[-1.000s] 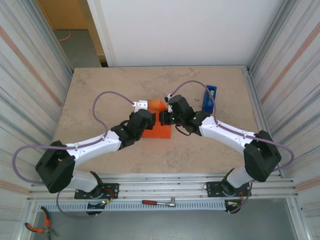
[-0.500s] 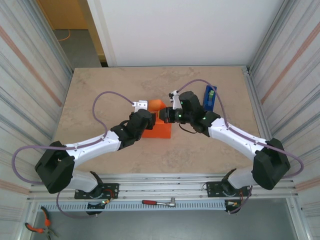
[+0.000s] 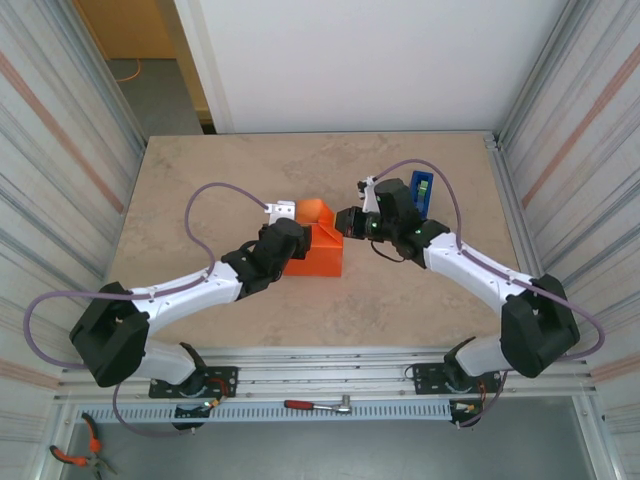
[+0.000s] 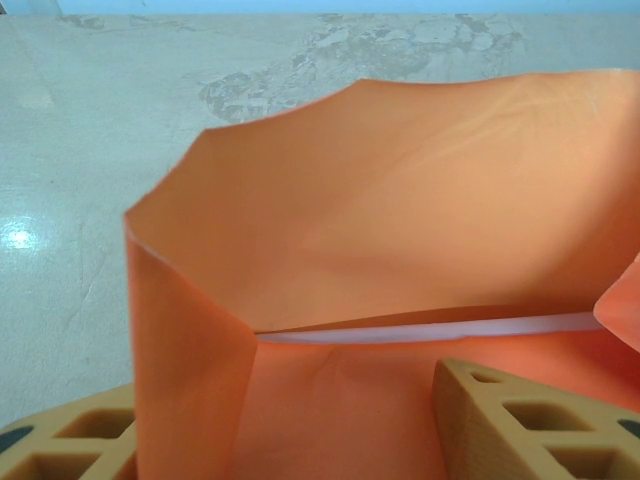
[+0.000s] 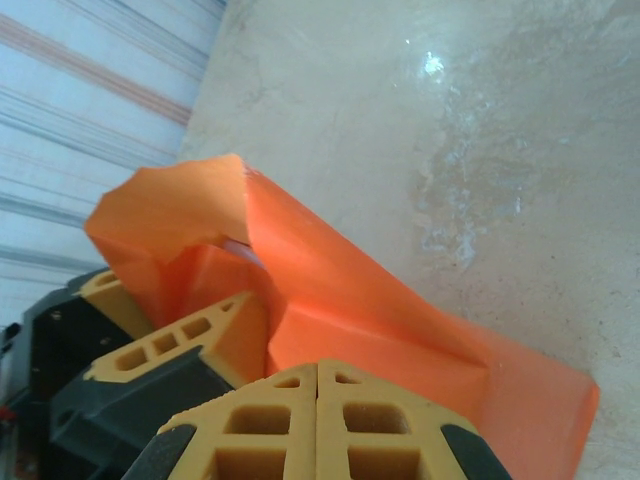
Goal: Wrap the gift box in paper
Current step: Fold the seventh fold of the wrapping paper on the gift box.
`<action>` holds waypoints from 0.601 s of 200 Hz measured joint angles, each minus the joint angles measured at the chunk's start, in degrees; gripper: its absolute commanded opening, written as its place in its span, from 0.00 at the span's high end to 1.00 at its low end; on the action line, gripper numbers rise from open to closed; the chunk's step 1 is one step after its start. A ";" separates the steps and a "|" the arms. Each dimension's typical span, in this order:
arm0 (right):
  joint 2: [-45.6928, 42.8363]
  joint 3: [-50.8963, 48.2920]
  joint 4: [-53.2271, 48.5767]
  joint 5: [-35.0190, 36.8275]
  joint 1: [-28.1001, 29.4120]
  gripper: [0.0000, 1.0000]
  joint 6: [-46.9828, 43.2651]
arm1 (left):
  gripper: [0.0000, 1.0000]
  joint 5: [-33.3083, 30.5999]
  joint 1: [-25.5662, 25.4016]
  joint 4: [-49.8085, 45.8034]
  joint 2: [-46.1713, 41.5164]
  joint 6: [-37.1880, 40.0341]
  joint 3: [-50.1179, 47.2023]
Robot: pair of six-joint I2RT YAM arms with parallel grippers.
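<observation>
Left arm (image 3: 190,290) and right arm (image 3: 470,268): white link shells, chunky black joint housings, black base plates bolted at the near edge. Thin purple cable (image 3: 225,185) on each arm. Fingers (image 5: 270,425) mustard-tan, hollow lattice cut-outs, black mounts behind

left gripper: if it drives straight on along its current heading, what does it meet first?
The paper: its raised flap stands straight across the path of the left gripper, close ahead. The exact gap is hard to judge; the table lies beyond.
</observation>
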 measured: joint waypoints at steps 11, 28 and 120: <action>0.59 0.00 0.04 0.00 0.00 1.00 0.00 | 0.40 0.00 0.00 0.00 0.00 0.00 0.00; 1.44 0.00 0.24 0.00 0.00 1.00 0.00 | 0.40 0.00 0.00 0.00 0.00 0.00 0.00; 5.42 1.51 1.49 0.68 1.77 1.00 -0.15 | 0.40 -0.04 -0.07 -0.04 0.00 -0.20 -0.02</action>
